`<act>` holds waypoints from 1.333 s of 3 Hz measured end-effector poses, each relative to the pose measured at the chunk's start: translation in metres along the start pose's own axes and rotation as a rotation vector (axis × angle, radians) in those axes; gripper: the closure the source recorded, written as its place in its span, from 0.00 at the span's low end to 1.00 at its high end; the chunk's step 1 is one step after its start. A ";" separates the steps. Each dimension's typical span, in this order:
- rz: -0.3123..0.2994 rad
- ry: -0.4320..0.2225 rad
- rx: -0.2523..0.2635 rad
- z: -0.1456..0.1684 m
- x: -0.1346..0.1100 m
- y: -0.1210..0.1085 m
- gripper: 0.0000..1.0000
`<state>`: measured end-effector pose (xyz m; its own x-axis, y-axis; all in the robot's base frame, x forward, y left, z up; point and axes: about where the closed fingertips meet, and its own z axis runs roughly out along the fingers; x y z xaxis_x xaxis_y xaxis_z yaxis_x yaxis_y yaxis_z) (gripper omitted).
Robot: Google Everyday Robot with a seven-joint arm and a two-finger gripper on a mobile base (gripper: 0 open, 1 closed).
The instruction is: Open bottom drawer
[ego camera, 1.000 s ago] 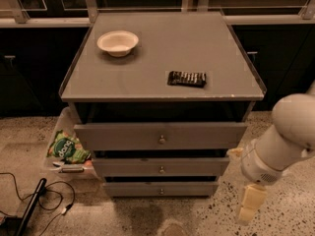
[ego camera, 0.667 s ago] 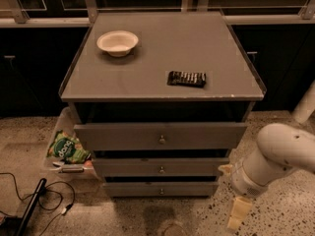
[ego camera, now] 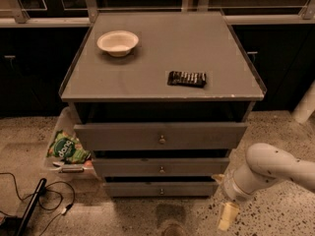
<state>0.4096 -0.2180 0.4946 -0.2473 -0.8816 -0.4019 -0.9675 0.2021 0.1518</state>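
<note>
Speckled stone floor [ego camera: 280,132] surrounds a grey cabinet [ego camera: 162,58], and low over it, just off the cabinet's front right corner, hangs the gripper [ego camera: 227,216], its pale tip pointing down; it is spread wide open. Near its left, apart from it, the bottom drawer [ego camera: 138,189], slimmest of three, lies under the middle drawer [ego camera: 133,167] and top drawer [ego camera: 123,135]. A white bowl [ego camera: 117,42] sits near the top's back left corner, and a dark packet [ego camera: 187,78] lies near its front edge.
</note>
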 end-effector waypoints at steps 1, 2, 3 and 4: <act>0.003 -0.003 -0.005 0.004 0.001 0.000 0.00; 0.025 -0.006 -0.015 0.019 0.005 -0.003 0.00; 0.022 -0.072 0.038 0.050 0.014 -0.032 0.00; 0.015 -0.136 0.082 0.084 0.025 -0.064 0.00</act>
<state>0.4604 -0.2174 0.3991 -0.2609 -0.8135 -0.5198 -0.9634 0.2538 0.0865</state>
